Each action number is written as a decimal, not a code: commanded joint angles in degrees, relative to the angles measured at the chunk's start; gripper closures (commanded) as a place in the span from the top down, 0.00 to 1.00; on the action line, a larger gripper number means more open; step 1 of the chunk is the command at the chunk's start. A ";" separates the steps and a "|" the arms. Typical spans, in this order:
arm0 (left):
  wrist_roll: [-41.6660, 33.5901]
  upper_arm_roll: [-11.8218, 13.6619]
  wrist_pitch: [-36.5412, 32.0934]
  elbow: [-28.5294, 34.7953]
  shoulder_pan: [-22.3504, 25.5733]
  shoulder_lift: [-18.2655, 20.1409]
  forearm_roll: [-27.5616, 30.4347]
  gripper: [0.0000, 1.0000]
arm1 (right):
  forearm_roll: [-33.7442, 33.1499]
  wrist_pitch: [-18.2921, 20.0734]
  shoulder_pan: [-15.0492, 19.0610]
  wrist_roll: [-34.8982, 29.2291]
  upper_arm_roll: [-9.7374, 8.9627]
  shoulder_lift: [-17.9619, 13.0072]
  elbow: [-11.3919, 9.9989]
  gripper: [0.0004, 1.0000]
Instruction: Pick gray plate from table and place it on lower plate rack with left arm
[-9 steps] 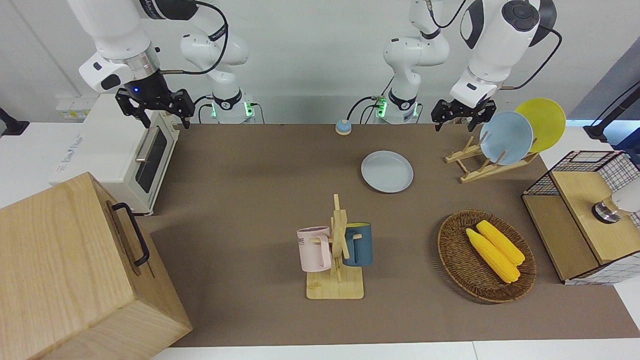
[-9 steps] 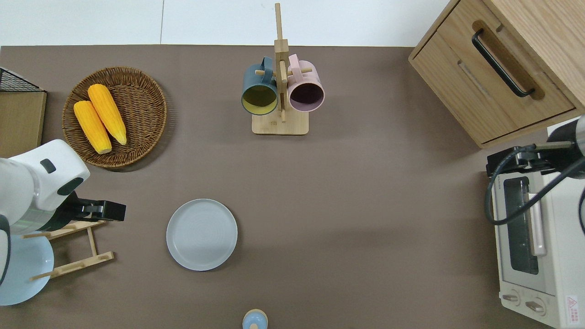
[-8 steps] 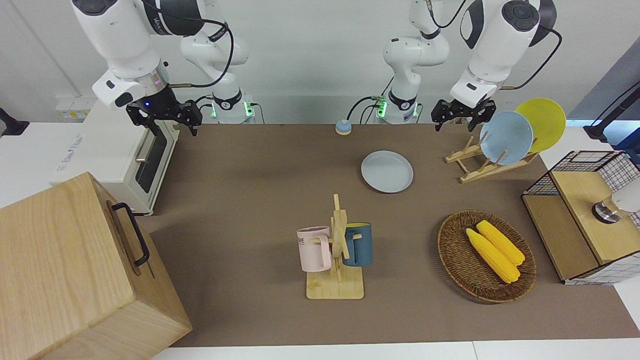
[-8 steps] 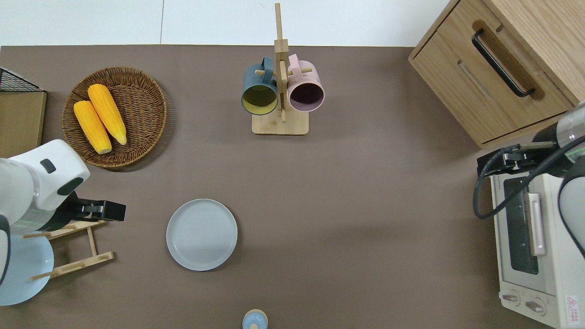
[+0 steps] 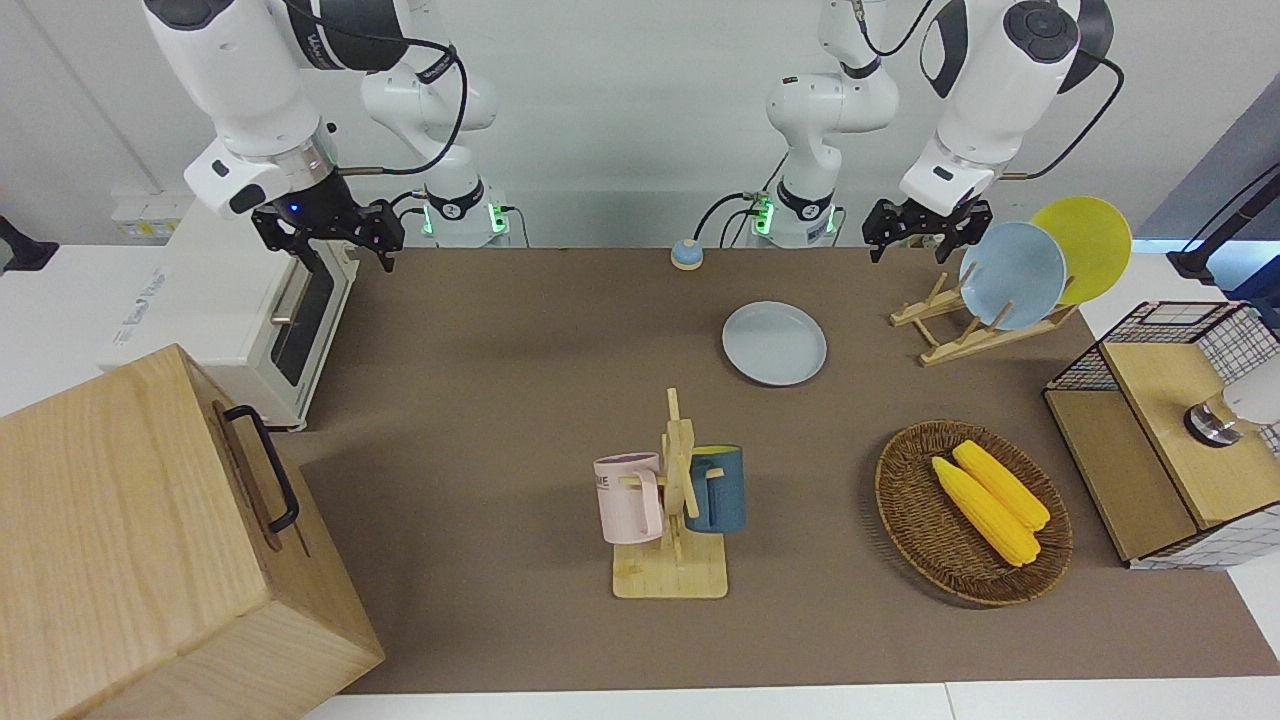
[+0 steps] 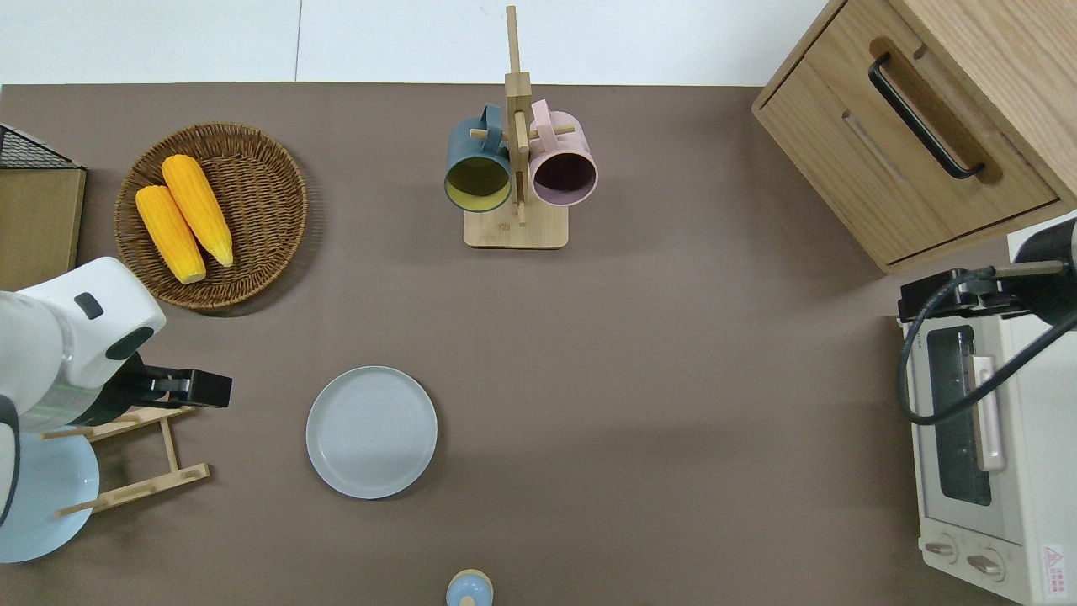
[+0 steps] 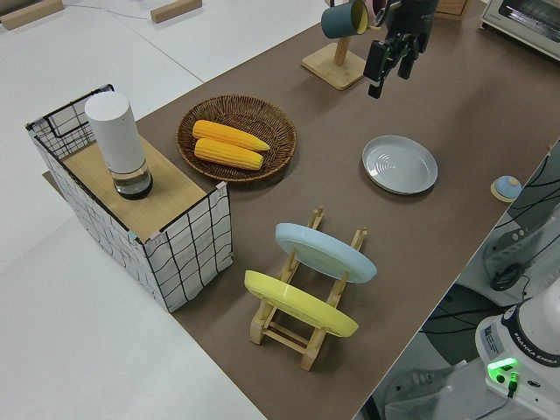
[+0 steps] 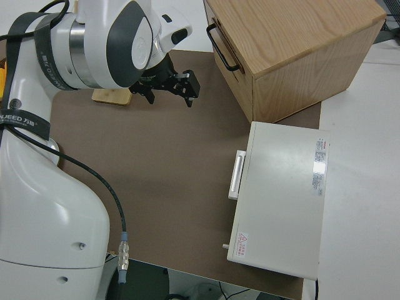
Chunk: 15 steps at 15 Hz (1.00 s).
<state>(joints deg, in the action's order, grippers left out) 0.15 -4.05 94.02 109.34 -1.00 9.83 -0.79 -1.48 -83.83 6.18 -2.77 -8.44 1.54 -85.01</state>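
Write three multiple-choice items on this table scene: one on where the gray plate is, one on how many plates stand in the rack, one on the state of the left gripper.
1. Where is the gray plate?
A. flat on the table
B. in the basket
C. on the toaster oven

2. How many plates stand in the plate rack?
A. none
B. two
C. four

3. The left gripper is:
A. shut on a mug
B. shut on a plate
C. open and empty

Answers: 1 A, it lies on the brown top beside the rack. 2 B, the light blue plate and the yellow plate lean there. 3 C, its fingers are spread and hold nothing.
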 commanded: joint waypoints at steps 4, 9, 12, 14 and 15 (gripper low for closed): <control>0.20 -0.17 -0.42 0.35 -0.14 0.27 -0.53 1.00 | 0.16 0.34 -0.29 -0.22 -0.26 0.13 0.29 0.98; 0.29 -0.17 0.89 4.12 -0.58 0.36 -0.36 1.00 | 0.25 0.34 -0.29 -0.22 -0.26 0.13 0.29 0.98; 0.38 -0.26 3.70 7.55 -0.58 0.36 -0.18 1.00 | 0.16 0.34 -0.38 -0.22 -0.26 0.13 0.29 0.98; 0.38 -0.17 5.64 9.92 -0.49 0.89 0.87 1.00 | 0.16 0.34 -0.38 -0.22 -0.26 0.13 0.29 0.98; 0.38 -0.17 7.04 11.58 -0.32 1.32 1.22 1.00 | 0.25 0.34 -0.38 -0.22 -0.26 0.13 0.29 0.98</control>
<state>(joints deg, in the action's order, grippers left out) 0.15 -4.47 97.10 116.16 -1.11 9.48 -0.55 -1.48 -83.83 5.69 -2.77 -8.53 1.55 -85.01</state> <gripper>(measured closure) 0.000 0.013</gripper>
